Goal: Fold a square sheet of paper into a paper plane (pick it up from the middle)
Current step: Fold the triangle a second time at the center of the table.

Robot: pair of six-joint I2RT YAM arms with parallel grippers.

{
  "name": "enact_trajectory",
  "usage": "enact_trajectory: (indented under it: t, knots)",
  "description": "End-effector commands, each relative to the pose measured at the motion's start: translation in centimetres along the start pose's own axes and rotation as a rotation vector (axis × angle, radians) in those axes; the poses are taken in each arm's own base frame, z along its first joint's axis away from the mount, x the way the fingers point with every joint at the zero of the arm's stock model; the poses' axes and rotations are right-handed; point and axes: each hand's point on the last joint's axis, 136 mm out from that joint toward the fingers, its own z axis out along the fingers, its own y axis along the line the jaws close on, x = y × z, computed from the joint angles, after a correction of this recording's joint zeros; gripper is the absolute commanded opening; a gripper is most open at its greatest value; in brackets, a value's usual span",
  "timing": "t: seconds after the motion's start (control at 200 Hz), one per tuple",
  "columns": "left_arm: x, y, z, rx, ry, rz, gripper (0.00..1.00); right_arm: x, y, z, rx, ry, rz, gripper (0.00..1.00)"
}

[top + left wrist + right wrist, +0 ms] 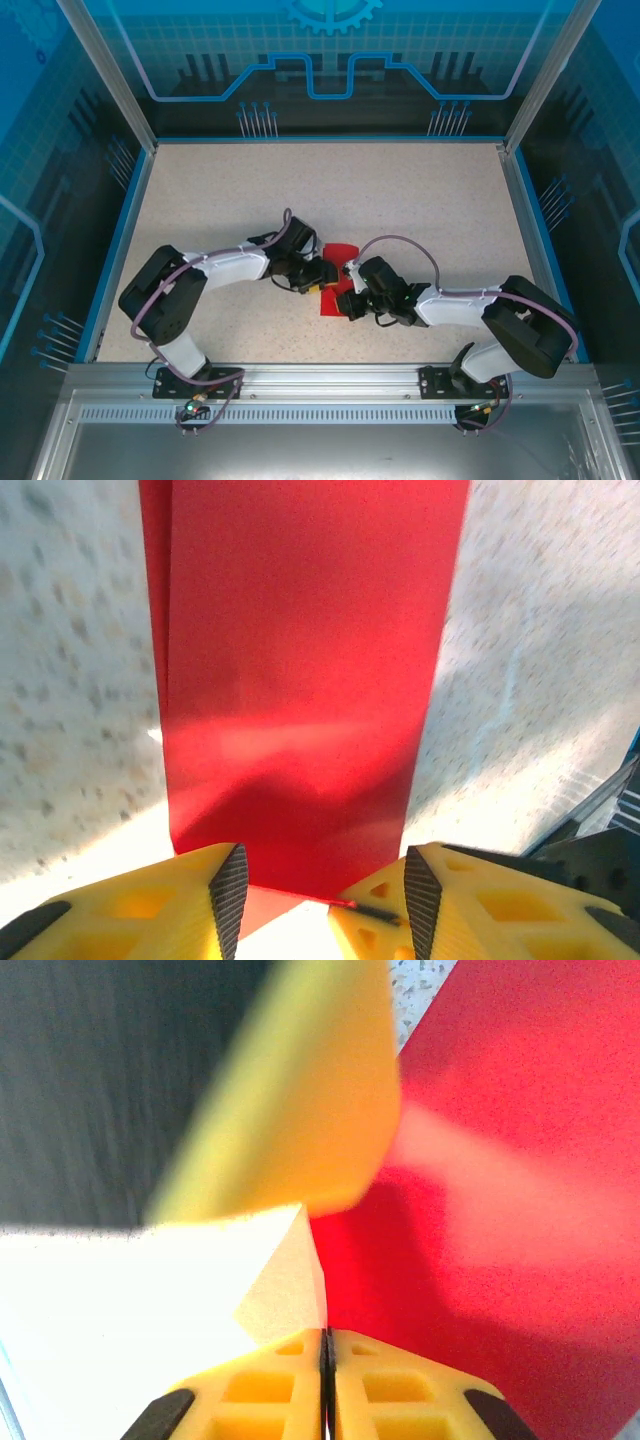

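The square sheet of paper (338, 251) is bright red and lies on the table between my two grippers. In the left wrist view the sheet (300, 680) looks like a long strip with a second layer showing along its left side. My left gripper (324, 273) (322, 895) is open, and the strip's near edge lies between its fingertips. My right gripper (350, 296) (325, 1338) is shut, and the sheet (500, 1210) runs down into the seam between its fingers. A blurred yellow left finger (300, 1090) hangs just beyond. A paper plane is out of view.
The speckled beige table (400, 200) stretches wide behind and beside the arms. A blue rim (118, 235) and clear enclosure walls bound it on three sides. A metal rail (320, 376) carrying both arm bases runs along the near edge.
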Motion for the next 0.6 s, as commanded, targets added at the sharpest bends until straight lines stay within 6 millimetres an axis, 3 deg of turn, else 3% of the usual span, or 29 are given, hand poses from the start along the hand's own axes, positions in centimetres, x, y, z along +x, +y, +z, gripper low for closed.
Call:
enact_trajectory:
  t: [0.0, 0.305, 0.595]
  knots:
    - [-1.9, -1.4, -1.2, 0.001, -0.022, 0.070, 0.49, -1.0, 0.2, -0.3, -0.016, -0.023, 0.005, 0.10]
    - [-2.3, -1.4, 2.1, 0.009, 0.083, 0.090, 0.47, -1.1, -0.6, -0.8, -0.018, -0.027, 0.030, 0.10]
    - [-2.6, -0.8, 2.7, -0.033, 0.102, 0.115, 0.46, -1.3, -0.1, -0.9, -0.061, -0.025, 0.037, 0.07]
